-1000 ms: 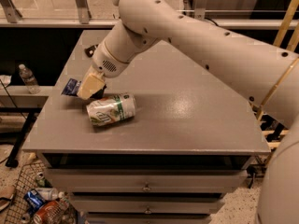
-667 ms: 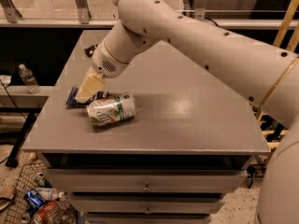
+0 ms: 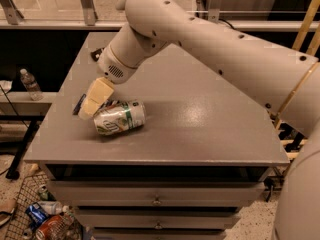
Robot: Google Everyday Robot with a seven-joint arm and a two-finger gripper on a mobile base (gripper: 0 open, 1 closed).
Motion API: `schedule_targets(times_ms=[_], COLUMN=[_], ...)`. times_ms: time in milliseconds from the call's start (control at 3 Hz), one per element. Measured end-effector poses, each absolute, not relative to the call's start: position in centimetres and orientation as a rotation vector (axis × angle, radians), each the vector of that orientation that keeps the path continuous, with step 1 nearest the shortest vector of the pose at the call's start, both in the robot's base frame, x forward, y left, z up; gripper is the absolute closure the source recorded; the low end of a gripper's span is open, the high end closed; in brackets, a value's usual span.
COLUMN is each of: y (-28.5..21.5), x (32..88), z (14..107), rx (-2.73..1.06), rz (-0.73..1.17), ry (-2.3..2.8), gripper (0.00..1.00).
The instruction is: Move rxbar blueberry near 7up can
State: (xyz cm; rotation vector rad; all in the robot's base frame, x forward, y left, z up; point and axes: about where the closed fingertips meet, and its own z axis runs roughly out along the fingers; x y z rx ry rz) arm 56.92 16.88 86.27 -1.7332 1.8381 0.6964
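The 7up can point(image 3: 119, 117), white with green markings, lies on its side near the front left of the grey table point(image 3: 200, 129). The rxbar blueberry point(image 3: 79, 104), a dark navy wrapper, shows only as a thin edge just left of the can, mostly hidden behind my gripper. My gripper point(image 3: 93, 102) with cream fingers point(image 3: 97, 95) reaches down at the bar, right next to the can's left end. I cannot make out whether the gripper holds the bar.
A black object point(image 3: 96, 53) lies at the far left of the table behind my arm. A water bottle point(image 3: 30, 84) stands on a low shelf to the left. Cans and bottles point(image 3: 47, 221) lie in a wire basket on the floor.
My gripper has opened wider, beside the navy bar and the can. The can has not moved.
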Motion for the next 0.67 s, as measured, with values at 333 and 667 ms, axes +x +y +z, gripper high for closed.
schedule_targets(times_ms=[333, 667], y=[14.8, 10.7], x=[56.5, 55.0], z=[87.8, 89.9], rx=[-1.699, -1.626], rz=[0.652, 0.604], ry=[1.842, 1.86], gripper=[0.0, 0.0])
